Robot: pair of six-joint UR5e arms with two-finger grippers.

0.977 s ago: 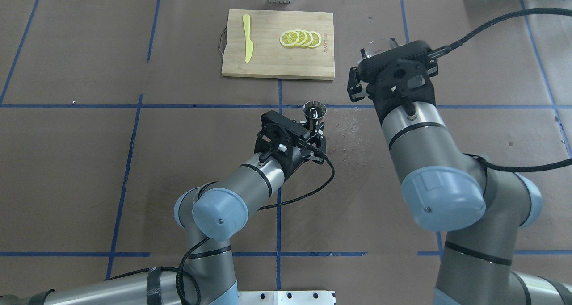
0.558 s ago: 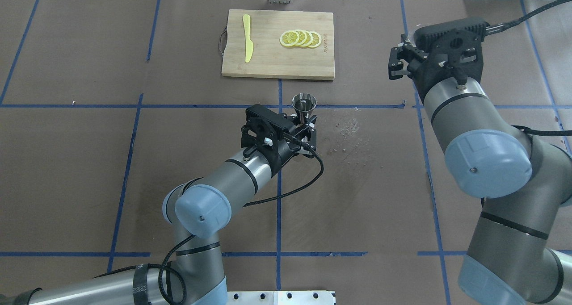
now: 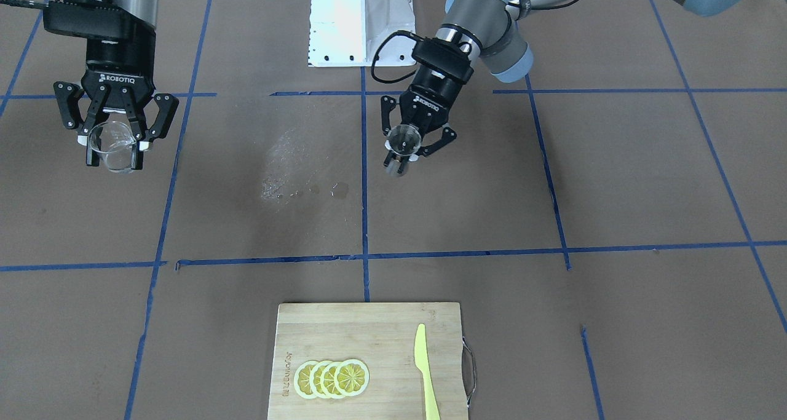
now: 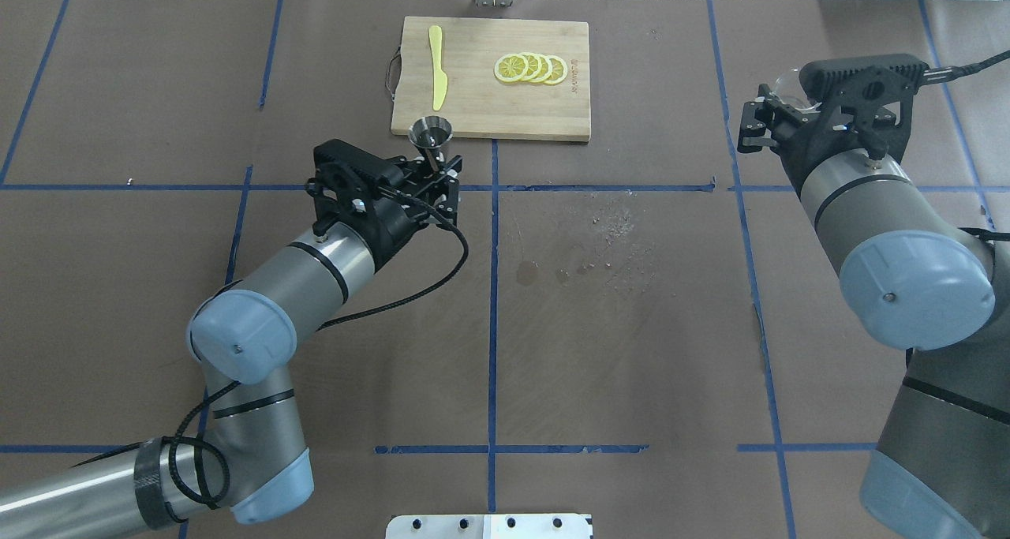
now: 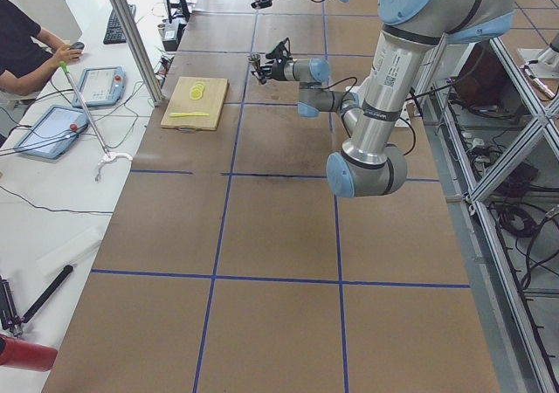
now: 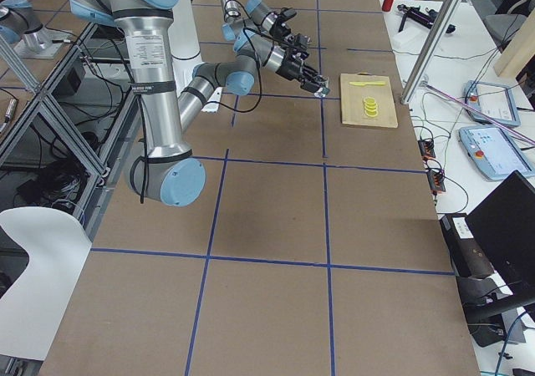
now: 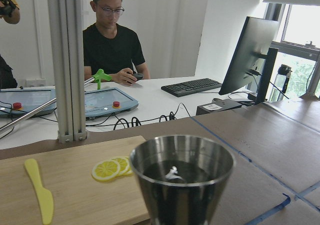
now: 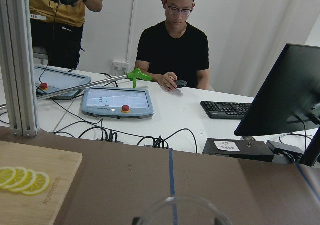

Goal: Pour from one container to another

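Note:
My left gripper (image 4: 439, 174) is shut on the waist of the steel jigger (image 4: 430, 132), held upright just in front of the cutting board. The left wrist view shows the jigger (image 7: 182, 185) close up with dark liquid in its upper cone. In the front-facing view the jigger (image 3: 403, 142) sits in the left gripper (image 3: 401, 160). My right gripper (image 3: 115, 157) is shut on the clear glass cup (image 3: 113, 144), lifted above the table far to the right side. Only the cup's rim (image 8: 182, 210) shows in the right wrist view, and a sliver of the cup (image 4: 787, 87) overhead.
A wooden cutting board (image 4: 473, 105) at the far middle carries lemon slices (image 4: 530, 68) and a yellow knife (image 4: 436, 65). Wet spots and droplets (image 4: 580, 247) mark the table centre. A person sits at a desk beyond the table's far edge.
The left arm carried the jigger left and farther away, up to the cutting board's edge. The right arm swung right with the cup, away from the centre.

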